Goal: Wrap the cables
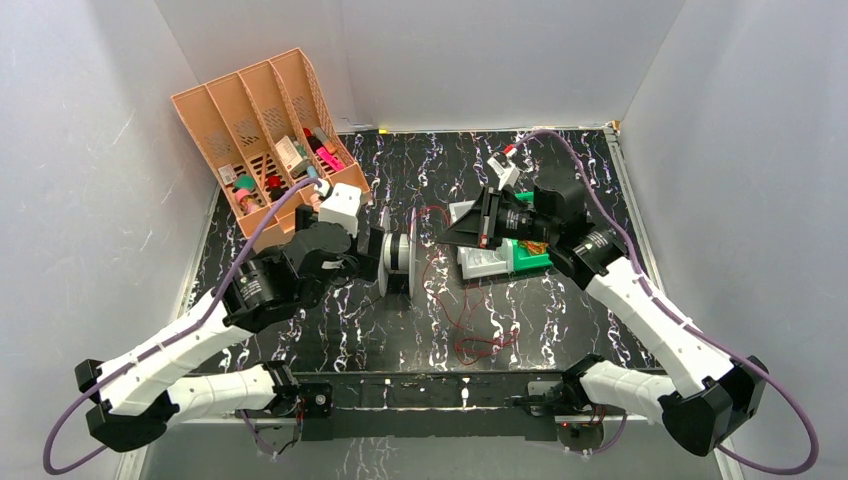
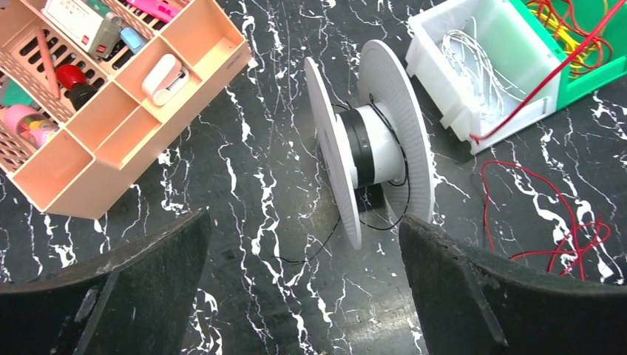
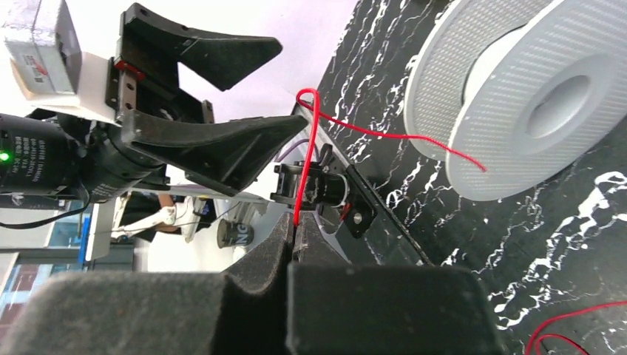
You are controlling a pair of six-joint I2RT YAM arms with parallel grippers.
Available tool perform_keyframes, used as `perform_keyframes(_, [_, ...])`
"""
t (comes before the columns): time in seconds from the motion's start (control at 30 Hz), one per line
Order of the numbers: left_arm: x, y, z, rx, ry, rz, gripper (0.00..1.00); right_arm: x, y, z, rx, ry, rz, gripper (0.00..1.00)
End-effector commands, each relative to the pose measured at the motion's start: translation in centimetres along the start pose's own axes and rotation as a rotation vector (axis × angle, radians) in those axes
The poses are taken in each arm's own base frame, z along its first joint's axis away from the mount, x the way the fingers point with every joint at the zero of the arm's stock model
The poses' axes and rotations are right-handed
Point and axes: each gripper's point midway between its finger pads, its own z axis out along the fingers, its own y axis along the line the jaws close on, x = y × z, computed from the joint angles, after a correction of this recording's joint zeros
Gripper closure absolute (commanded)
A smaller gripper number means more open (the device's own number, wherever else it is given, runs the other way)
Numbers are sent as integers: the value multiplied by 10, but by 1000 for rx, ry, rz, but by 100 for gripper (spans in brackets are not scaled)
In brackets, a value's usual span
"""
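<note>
The cable is a thin red wire [image 1: 470, 335] lying in loose loops on the black marbled table in front of a white spool [image 1: 397, 252]. One strand rises to my right gripper [image 1: 447, 234], which is shut on it just right of the spool. In the right wrist view the red wire [image 3: 310, 140] leaves the pinched fingertips [image 3: 285, 229], loops up and runs to the spool [image 3: 532, 96]. My left gripper [image 1: 373, 254] stands wide open at the spool's left side, holding nothing. The left wrist view shows its gripper [image 2: 304, 222] with fingers wide apart in front of the spool [image 2: 373, 144].
A peach desk organizer [image 1: 265, 130] with small items stands at the back left. A white bin [image 1: 485, 262] and a green bin [image 1: 532, 258] sit under the right arm. A thin black wire [image 2: 403, 188] hangs off the spool onto the table.
</note>
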Motion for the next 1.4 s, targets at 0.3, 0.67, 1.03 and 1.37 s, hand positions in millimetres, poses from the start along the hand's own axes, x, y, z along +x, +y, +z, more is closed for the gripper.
perform_keyframes(0.3, [12,39,39,-23,89,-147,2,-22,61,27,-203,-29,145,100])
perform_keyframes(0.67, [33,31,63,58,168,-239,4,-21,29,52,-199,-53,265,100])
perform_keyframes(1.03, [43,9,52,188,153,-291,5,-10,0,66,-185,-54,365,100])
perform_keyframes(1.37, [26,-21,58,362,61,-306,2,-9,-9,69,-188,-63,411,100])
